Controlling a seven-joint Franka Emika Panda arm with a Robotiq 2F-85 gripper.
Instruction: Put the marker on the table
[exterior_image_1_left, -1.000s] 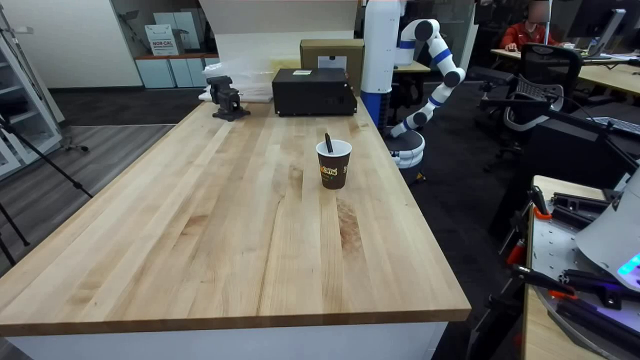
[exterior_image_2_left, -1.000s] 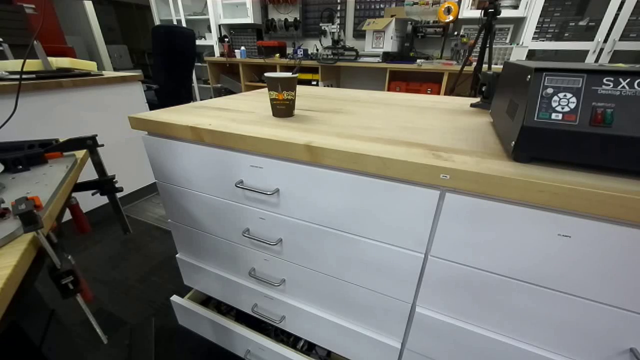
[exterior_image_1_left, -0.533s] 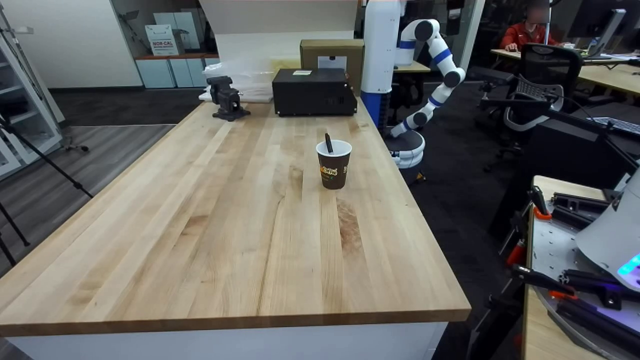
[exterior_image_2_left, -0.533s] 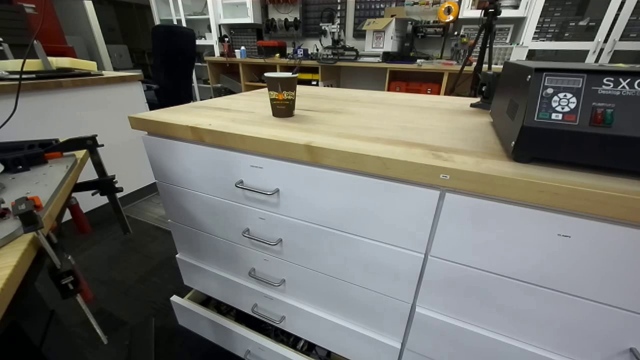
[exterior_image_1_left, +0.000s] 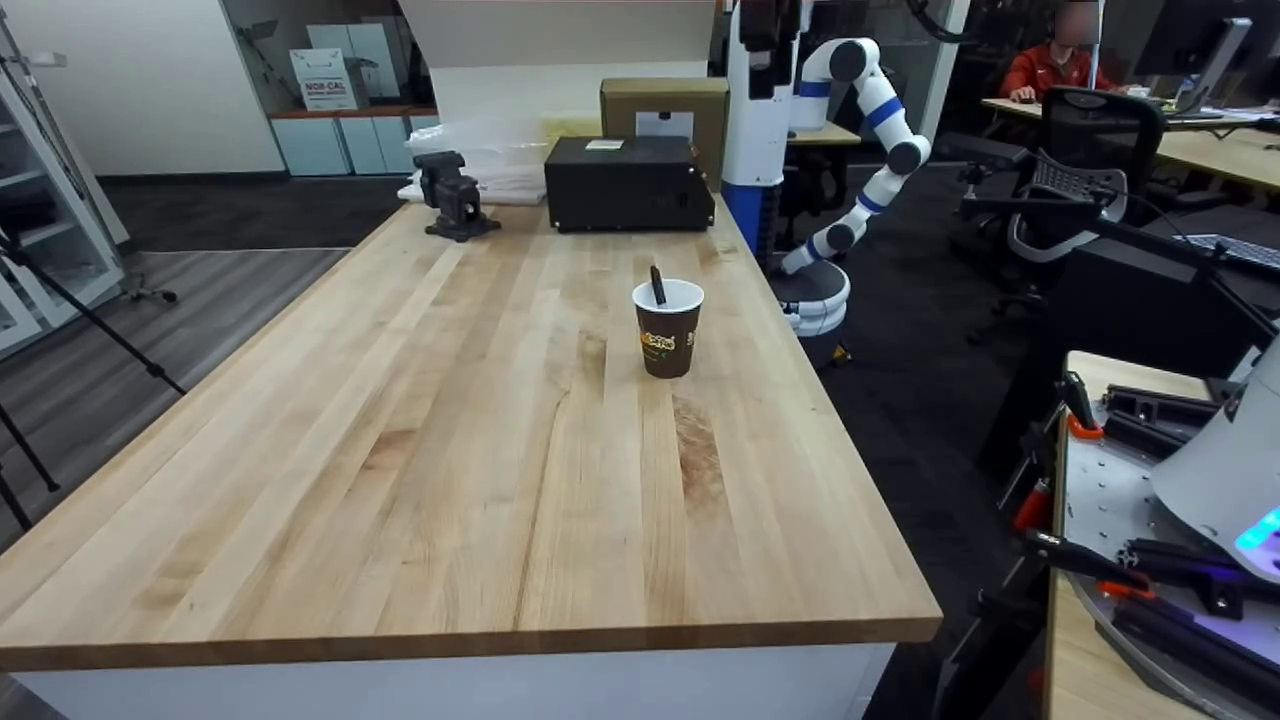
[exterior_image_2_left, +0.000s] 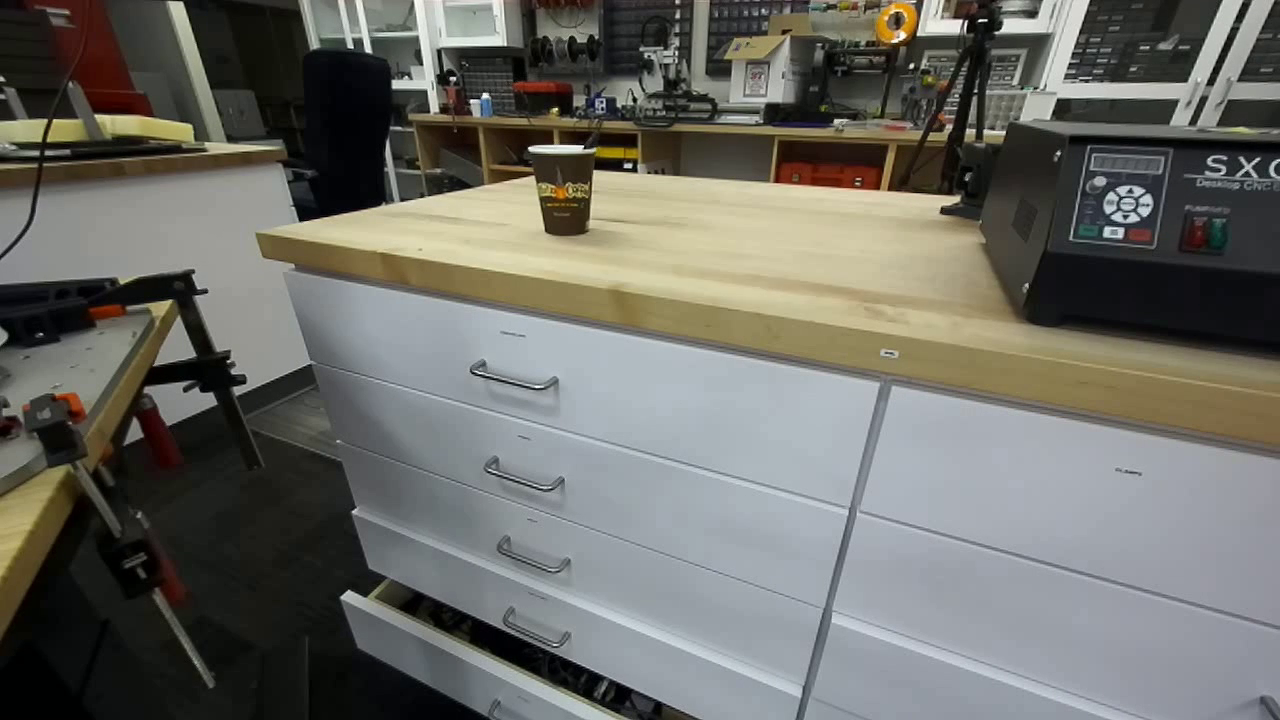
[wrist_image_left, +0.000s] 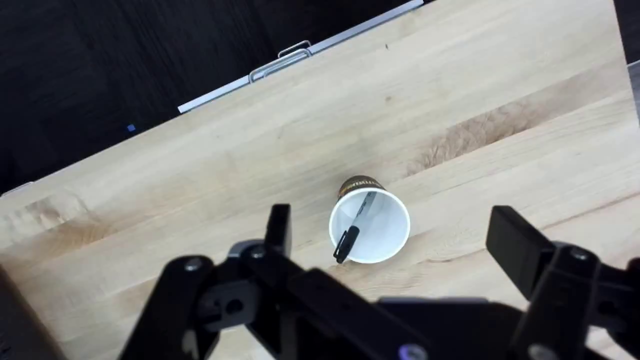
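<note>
The marker stands tilted inside the brown paper cup, its black cap leaning out over the white rim. It shows in both exterior views, as the marker (exterior_image_1_left: 657, 286) and as a small dark tip (exterior_image_2_left: 594, 138), and in the wrist view (wrist_image_left: 347, 244). The cup (exterior_image_1_left: 666, 345) (exterior_image_2_left: 565, 205) (wrist_image_left: 387, 227) stands upright on the wooden table (exterior_image_1_left: 420, 480) (exterior_image_2_left: 760, 235) (wrist_image_left: 240, 170). My gripper (wrist_image_left: 392, 235) is open and empty, its fingers wide apart, above the cup. In an exterior view the gripper (exterior_image_1_left: 768, 55) hangs at the top edge, partly cut off.
A black control box (exterior_image_1_left: 630, 185) (exterior_image_2_left: 1140, 230) and a small black vise (exterior_image_1_left: 457, 197) stand at one end of the table. A cardboard box (exterior_image_1_left: 665, 110) is behind the control box. A low drawer (exterior_image_2_left: 480, 655) is pulled open. Clamps (exterior_image_2_left: 195, 330) hold the robot's side table.
The gripper has come down into sight at the top edge of an exterior view. The cup and the marker have not moved.
</note>
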